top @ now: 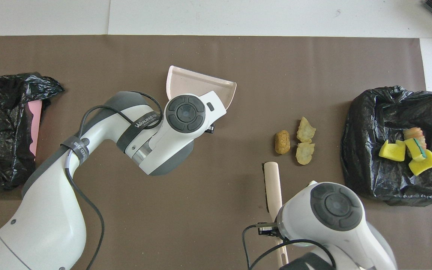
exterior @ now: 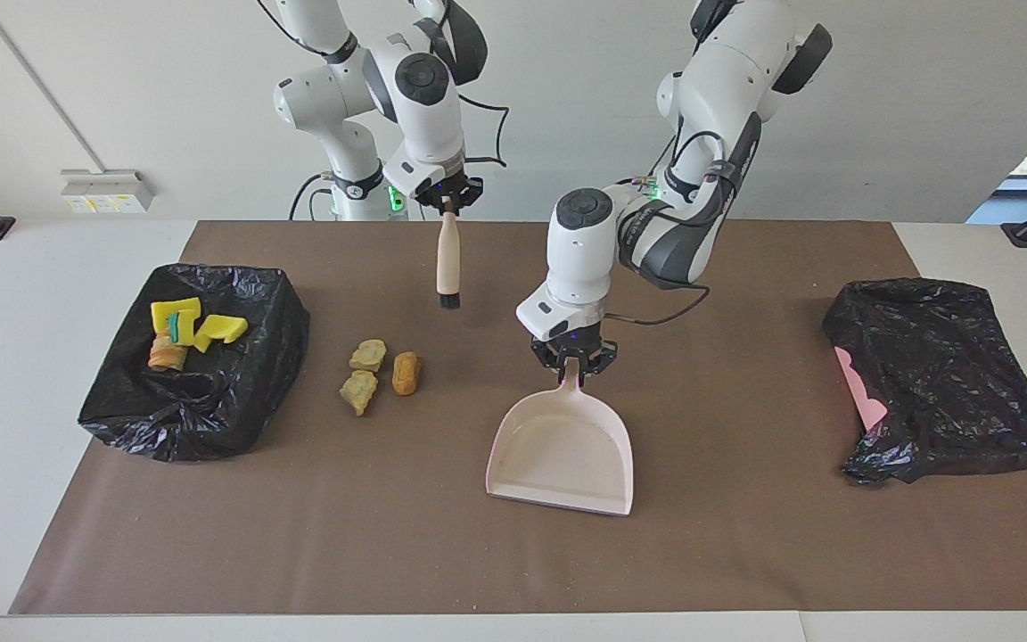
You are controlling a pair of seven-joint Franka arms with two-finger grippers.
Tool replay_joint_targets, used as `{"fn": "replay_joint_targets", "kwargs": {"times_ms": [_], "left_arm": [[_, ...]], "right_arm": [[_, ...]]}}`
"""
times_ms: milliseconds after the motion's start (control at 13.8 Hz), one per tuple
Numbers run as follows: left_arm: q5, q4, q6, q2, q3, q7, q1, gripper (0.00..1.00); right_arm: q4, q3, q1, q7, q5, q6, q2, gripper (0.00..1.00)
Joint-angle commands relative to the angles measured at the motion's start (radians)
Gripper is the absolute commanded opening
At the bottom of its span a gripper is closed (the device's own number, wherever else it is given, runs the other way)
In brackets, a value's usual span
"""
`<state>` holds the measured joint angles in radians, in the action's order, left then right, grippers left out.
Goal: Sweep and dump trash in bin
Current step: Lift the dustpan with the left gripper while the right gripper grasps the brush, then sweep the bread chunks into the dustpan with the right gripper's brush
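So the left gripper (exterior: pixel 573 365) is clamped on the handle of the pink dustpan (exterior: pixel 562 450), whose handle end looks raised off the brown mat (exterior: pixel 718 535) while the open lip tilts down onto it. The right gripper (exterior: pixel 448 201) is pinched shut on the top of a wooden-handled brush (exterior: pixel 447 260), which hangs bristles-down over the mat.

In the facing view, three bread-like lumps (exterior: pixel 377 371) sit loose on the mat at about 9 o'clock from the left gripper, and around 7 o'clock from the brush tip, well apart from both. Further out the same way is the black-lined bin (exterior: pixel 197 392), with yellow sponge pieces (exterior: pixel 197 323) and an orange striped chunk (exterior: pixel 167 352) already lying in it. A second black bag (exterior: pixel 941 374) sits at the left arm's end.
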<state>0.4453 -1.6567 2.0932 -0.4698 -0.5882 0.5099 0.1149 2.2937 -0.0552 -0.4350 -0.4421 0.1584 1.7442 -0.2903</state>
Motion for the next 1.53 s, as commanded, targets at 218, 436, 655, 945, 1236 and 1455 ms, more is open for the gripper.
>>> {"fn": "replay_joint_targets", "kwargs": {"times_ms": [218,436,655,945,1236,1455], "left_arm": [[-0.115,-0.026,-0.137,0.063,-0.021,-0.526,-0.085,0.00],[-0.158,-0.040,-0.159,0.063,-0.022,-0.661,-0.106,0.00],[-0.158,-0.060,-0.157,0.076,-0.032,-0.955,-0.113,0.00],[-0.149,-0.185,-0.099,0.147,-0.033,-1.041,-0.100,0.00],[-0.146,-0.245,-0.059,0.168,-0.033,-1.047,-0.061,0.00],[-0.146,-0.268,-0.058,0.183,-0.033,-1.047,-0.061,0.00]], "right_arm": [[-0.052,-0.011,0.281,0.296,-0.221,0.096,0.090,0.00],[-0.123,-0.008,0.321,0.312,-0.308,0.113,0.195,0.00],[-0.119,-0.008,0.352,0.300,-0.388,0.166,0.253,0.00],[-0.086,-0.009,0.352,0.266,-0.385,0.202,0.283,0.00],[-0.042,-0.014,0.300,0.220,-0.358,0.244,0.289,0.00],[-0.042,-0.015,0.280,0.220,-0.268,0.255,0.318,0.00]]}}
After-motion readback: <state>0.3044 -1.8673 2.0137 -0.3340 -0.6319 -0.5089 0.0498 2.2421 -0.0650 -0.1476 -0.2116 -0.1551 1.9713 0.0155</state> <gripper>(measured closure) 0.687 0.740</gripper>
